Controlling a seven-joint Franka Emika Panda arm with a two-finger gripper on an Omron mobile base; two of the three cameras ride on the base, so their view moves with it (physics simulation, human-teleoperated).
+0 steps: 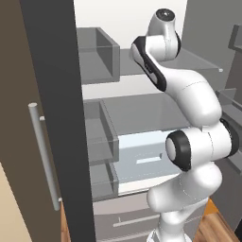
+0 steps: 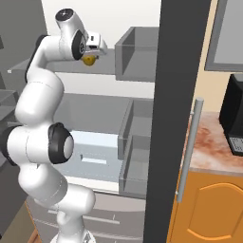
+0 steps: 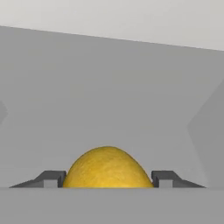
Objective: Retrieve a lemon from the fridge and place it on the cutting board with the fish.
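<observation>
The fingers (image 3: pixel 51 179) are sitting either side of the lemon (image 3: pixel 107 169), their tips just at its flanks; whether they are actually pressing it I cannot tell. The gripper (image 2: pixel 90 58) is hanging over the lemon on the upper grey shelf (image 2: pixel 52 66) inside the fridge (image 2: pixel 175 95), whose doors are standing open, the arm (image 1: pixel 189 94) reaching in.
</observation>
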